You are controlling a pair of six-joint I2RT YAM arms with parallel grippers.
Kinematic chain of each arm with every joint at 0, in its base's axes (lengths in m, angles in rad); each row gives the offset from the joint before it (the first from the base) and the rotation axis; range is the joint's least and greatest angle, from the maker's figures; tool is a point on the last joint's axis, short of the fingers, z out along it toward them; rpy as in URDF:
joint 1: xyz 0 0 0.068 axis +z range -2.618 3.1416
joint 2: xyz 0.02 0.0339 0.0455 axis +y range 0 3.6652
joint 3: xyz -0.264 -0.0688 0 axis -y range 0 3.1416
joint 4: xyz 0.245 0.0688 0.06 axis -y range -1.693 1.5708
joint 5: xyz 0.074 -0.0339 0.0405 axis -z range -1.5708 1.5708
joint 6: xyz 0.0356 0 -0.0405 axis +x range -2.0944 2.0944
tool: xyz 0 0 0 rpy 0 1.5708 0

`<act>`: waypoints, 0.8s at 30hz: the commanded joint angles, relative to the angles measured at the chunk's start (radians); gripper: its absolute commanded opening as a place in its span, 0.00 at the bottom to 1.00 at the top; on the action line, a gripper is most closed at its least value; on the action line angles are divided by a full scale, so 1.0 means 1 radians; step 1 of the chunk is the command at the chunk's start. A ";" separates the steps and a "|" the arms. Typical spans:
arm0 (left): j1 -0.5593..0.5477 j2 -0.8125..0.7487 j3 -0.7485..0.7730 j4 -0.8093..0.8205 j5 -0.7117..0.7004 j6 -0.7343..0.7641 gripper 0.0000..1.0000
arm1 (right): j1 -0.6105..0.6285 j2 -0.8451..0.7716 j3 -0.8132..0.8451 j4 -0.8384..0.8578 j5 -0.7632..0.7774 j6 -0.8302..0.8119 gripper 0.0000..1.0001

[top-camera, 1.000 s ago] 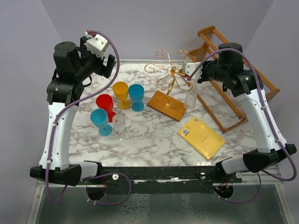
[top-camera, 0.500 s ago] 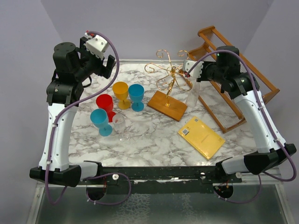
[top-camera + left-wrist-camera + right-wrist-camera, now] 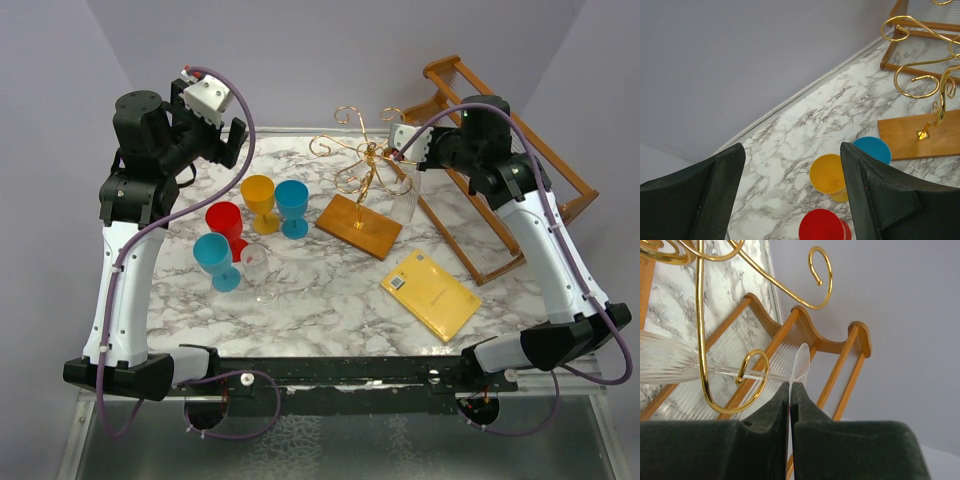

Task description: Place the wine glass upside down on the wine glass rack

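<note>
R gripper [image 3: 790, 390] is pinching the foot of the glass [image 3: 406, 205] w/ jaws clamped tight on its thin rim; the wrist view is showing the clear disc standing edge-on just above the fingertips [image 3: 802, 402]. The glass is hanging upside down, bowl toward the tabletop, at the right side of the rack [image 3: 360, 200], and its stem is lying through one gold curl there. Whether the curl is bearing the weight can't be told. The rack's wooden base is sitting near the middle of the tabletop, toward the far edge, w/ a bigger slatted rack [image 3: 500, 170] leaning at the far right corner behind it.

L gripper [image 3: 790, 190] is hovering high over the far left corner, jaws standing wide apart, holding nothing. Below it, the cups are grouping toward the left edge: a yellow cup [image 3: 259, 200] and a blue cup [image 3: 292, 206] side by side, a red cup [image 3: 225, 226] and a 2nd blue cup [image 3: 216, 260] nearer the front. A 2nd clear glass [image 3: 258, 270] is standing just right of those. A yellow booklet [image 3: 431, 293] is lying flat toward the front right.
</note>
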 commanded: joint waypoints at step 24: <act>0.005 -0.036 -0.010 0.027 0.001 -0.001 0.80 | 0.008 0.011 0.001 -0.004 -0.202 0.098 0.07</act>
